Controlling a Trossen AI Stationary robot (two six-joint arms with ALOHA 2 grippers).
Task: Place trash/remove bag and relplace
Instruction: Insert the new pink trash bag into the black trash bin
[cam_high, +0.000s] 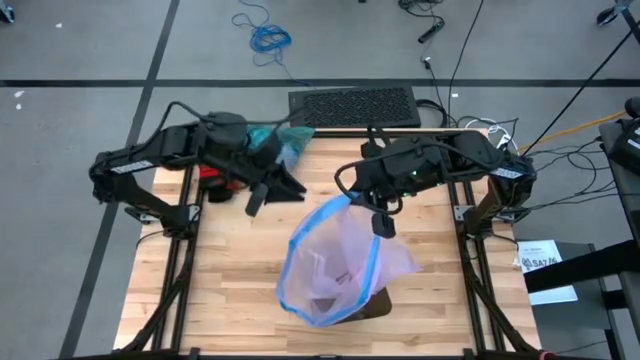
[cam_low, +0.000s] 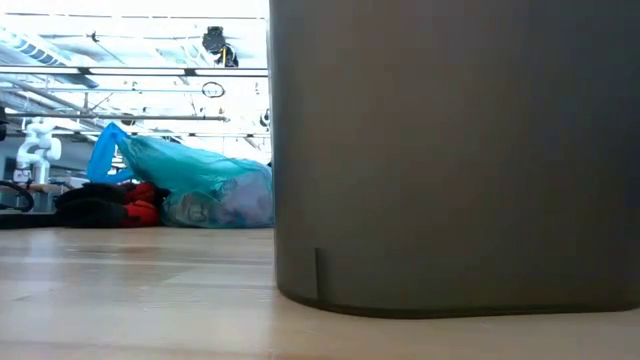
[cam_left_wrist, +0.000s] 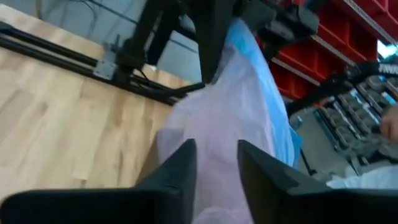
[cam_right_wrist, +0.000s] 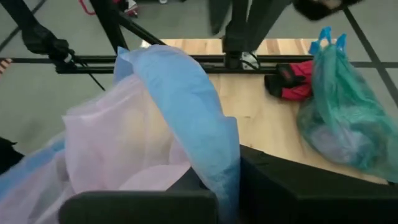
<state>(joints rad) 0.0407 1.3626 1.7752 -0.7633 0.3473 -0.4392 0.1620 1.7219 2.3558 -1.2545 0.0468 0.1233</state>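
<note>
A: Right end effector (cam_high: 383, 222) was pinched on the blue edge of the pink bag (cam_high: 335, 262), holding it up over the bin (cam_low: 455, 150) mid-counter (cam_high: 230, 290).

B: Left end effector (cam_high: 256, 198)?

A: Fingers spread a little, nothing between them, pointed at the pink liner. Farther back, the bag (cam_high: 283, 140), teal-green and full, lay at the counter's far edge beside something red (cam_high: 212, 174).

B: Advice?

A: Left should take the opposite rim; stretch it wide before lowering.

B: Unclear?

A: Bin's mouth hidden under plastic; red object unidentifiable.
</note>
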